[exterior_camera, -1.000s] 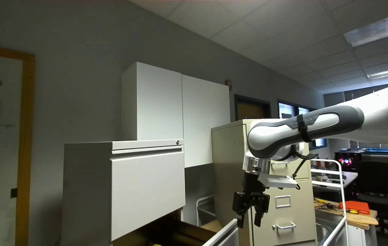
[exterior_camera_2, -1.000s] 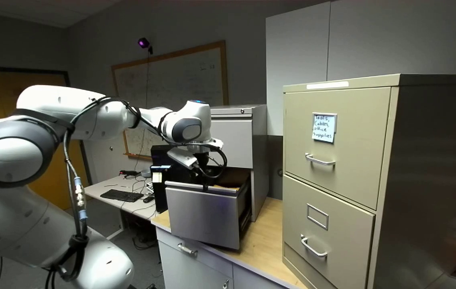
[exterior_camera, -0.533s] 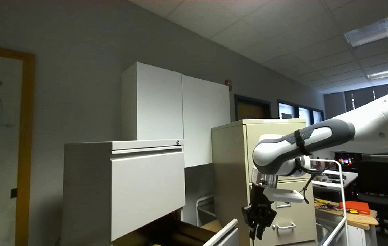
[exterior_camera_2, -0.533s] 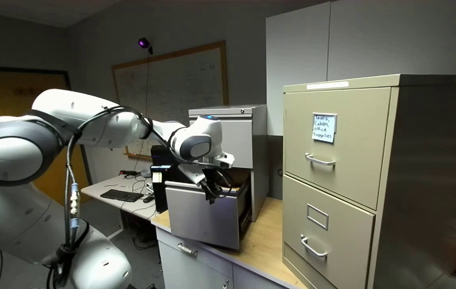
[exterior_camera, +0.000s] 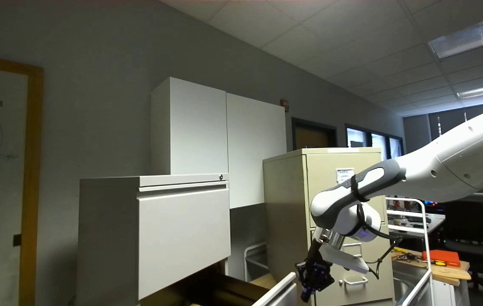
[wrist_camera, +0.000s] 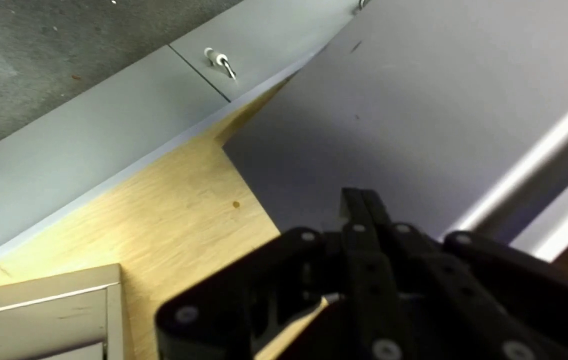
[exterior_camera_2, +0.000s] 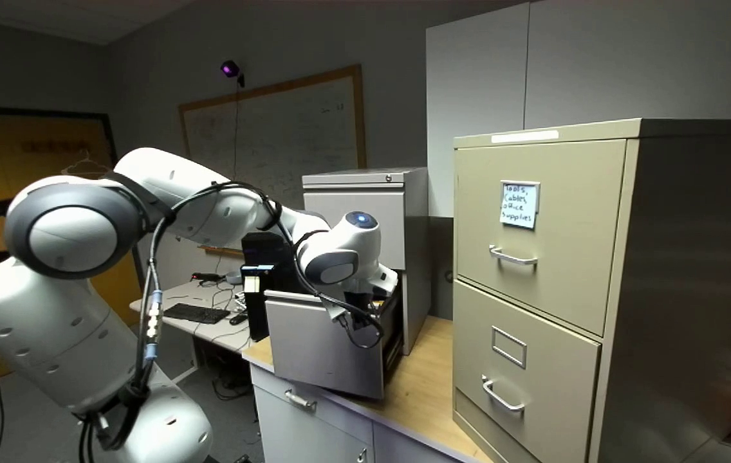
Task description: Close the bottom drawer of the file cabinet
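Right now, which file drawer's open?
The bottom drawer of the grey file cabinet: it juts forward, whereas the upper grey drawer and the visible beige drawers look shut.

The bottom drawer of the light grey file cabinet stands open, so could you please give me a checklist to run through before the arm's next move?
1. Bottom drawer closed: not ok; it stands pulled out of the file cabinet.
2. Upper drawer shut: ok.
3. Fingers shut: ok; they are together in the wrist view.
4. Fingers outside the bottom drawer, on its front side: ok.
5. Fingers centred on the front: not ok; they appear nearer the edge towards the beige filing cabinet.
6. Nothing inside the bottom drawer tall enough to catch: cannot tell; most of the inside is hidden.
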`<action>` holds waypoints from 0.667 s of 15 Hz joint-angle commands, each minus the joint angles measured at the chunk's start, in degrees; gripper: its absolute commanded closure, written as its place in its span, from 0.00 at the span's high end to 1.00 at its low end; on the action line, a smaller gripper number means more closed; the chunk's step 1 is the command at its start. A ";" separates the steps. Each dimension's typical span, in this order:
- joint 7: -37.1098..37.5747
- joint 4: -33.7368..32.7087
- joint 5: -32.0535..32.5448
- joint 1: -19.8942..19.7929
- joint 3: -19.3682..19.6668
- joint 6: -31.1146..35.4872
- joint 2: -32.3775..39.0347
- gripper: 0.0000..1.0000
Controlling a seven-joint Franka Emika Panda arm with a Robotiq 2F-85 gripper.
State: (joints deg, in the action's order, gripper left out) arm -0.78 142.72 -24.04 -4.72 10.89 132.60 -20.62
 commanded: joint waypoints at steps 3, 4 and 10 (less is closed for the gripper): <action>-11.31 -6.52 -18.53 5.31 2.62 2.86 6.31 0.03; -13.28 -7.10 -20.93 5.29 2.68 2.61 7.05 0.04; -27.50 -14.95 -42.16 4.96 0.82 1.16 15.05 0.03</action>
State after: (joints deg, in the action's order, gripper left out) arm -23.02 135.07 -56.18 -0.39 12.97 135.62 -10.09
